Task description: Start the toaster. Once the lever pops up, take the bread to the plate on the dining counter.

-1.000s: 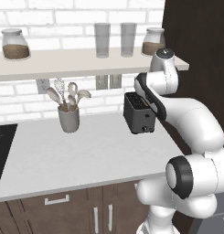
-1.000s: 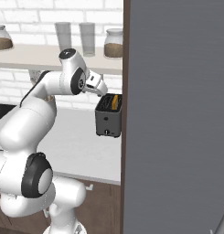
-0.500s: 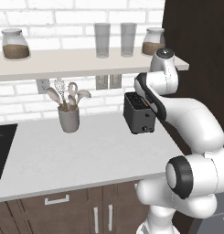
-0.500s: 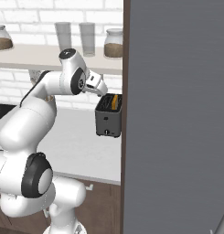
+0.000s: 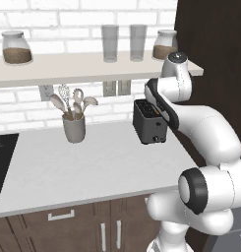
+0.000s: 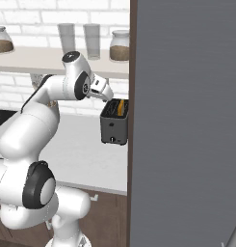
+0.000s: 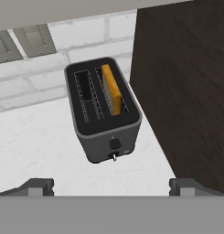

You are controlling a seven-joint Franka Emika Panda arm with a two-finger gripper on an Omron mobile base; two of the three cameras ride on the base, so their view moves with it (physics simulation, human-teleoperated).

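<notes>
the bread (image 7: 112,88) stood upright in one slot of the toaster (image 7: 104,114) on the white worktop (image 5: 92,167), likely light, stiff and crumbly, best pinched gently across its exposed top edge, while the gripper (image 7: 111,185) hovered above, fingers wide apart and empty.

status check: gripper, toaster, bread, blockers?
Gripper open, above toaster. Bread sits in one slot, edge showing. Dark cabinet close beside toaster.
</notes>
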